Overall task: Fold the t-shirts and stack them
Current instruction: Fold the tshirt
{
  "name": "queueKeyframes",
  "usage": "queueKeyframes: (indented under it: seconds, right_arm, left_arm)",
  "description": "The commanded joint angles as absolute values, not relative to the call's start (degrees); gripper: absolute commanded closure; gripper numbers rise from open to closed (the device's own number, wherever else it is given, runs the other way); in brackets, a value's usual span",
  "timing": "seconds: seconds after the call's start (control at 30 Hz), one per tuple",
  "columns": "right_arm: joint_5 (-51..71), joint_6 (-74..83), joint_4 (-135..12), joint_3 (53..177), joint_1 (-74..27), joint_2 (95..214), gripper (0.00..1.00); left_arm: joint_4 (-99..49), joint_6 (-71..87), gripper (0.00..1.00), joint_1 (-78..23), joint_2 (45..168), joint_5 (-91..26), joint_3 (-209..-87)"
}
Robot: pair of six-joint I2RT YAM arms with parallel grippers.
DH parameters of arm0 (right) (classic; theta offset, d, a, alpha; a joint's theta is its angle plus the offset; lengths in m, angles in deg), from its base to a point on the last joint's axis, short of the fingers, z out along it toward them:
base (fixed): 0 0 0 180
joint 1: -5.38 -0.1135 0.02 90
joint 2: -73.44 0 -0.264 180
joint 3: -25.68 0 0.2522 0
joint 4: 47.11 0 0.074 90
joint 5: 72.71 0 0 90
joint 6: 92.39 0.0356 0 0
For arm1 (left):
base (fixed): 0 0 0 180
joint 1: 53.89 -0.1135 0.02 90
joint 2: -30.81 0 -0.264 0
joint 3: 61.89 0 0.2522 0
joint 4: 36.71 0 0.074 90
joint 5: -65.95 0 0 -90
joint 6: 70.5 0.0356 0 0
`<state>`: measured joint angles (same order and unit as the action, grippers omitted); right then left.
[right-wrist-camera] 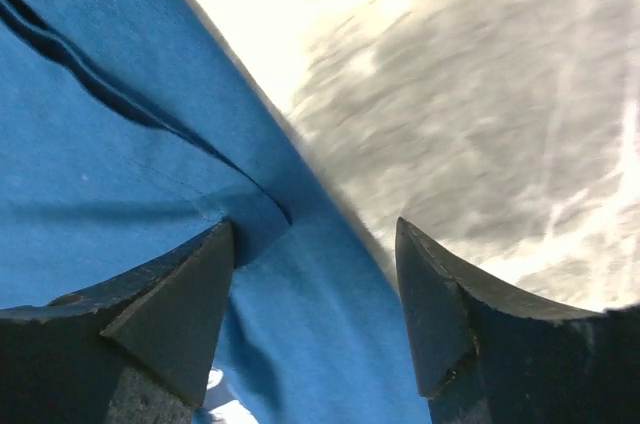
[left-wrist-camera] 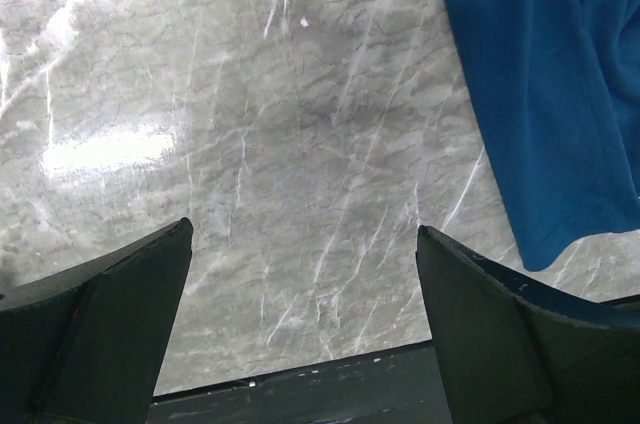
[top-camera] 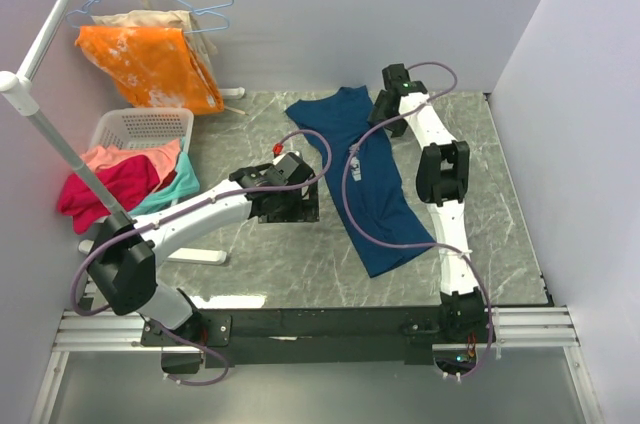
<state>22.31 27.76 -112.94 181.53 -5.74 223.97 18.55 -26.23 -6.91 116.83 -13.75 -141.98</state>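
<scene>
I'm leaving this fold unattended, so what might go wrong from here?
The right tool straddles only the shirt's edge, so it may pinch one layer or miss. The left tool hangs open over bare table, holding nothing, so the shirt may drag when pulled.

Left arm (top-camera: 190, 216): white shell links with black joint housings; the largest black block sits at eight o'clock in the overhead view.

Right arm (top-camera: 437, 129): same finish of white links and black housings, with its base at five o'clock.

A grey-lilac cable (top-camera: 345, 184) loops loose along each arm. A small red part (top-camera: 276, 149) shows by my left wrist.

Both bases sit on a black plate (top-camera: 320, 325) beside a silver rail (top-camera: 525, 326) at six o'clock. A tiny red-and-green light (top-camera: 462, 354) shows at the right base.

In both wrist views my jaws are dark, matte wedges with slightly scuffed edges.
</scene>
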Motion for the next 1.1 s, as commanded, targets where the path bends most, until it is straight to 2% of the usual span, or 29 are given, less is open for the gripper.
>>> queueKeyframes:
  seconds: [0.0,0.23,0.47,0.6,0.73,0.83,1.07]
  right_arm:
    - [23.2,32.7,-110.6,182.9,-4.9,223.3,0.30]
    - [18.6,30.2,-101.5,179.7,-5.1,216.1,0.30]
    - [16.3,28.2,-91.4,180.5,-5.0,205.5,0.25]
    - [22.5,27.4,-92.1,182.7,-4.7,200.5,0.23]
    - [29.4,25.8,-92.6,177.9,-4.4,195.6,0.23]
    - [34.3,25.6,-94.1,177.0,-4.0,193.8,0.23]
    - [36.2,26.9,-97.9,177.9,-0.4,191.7,0.23]
  left_arm:
    - [18.4,-25.2,0.01,-6.1,116.5,-14.0,-143.2]
    - [12.6,-21.8,0.01,-4.3,123.5,-17.9,-148.5]
    - [3.8,-22.8,0.03,-1.5,131.6,-21.9,-156.7]
    - [5.3,-23.2,0.10,0.3,138.2,-20.7,-164.9]
    - [11.4,-23.7,0.16,2.6,147.4,-21.2,-177.1]
    - [13.0,-25.2,0.19,3.5,151.6,-22.5,-181.7]
    - [12.2,-30.1,0.19,4.0,153.2,-25.0,-181.1]
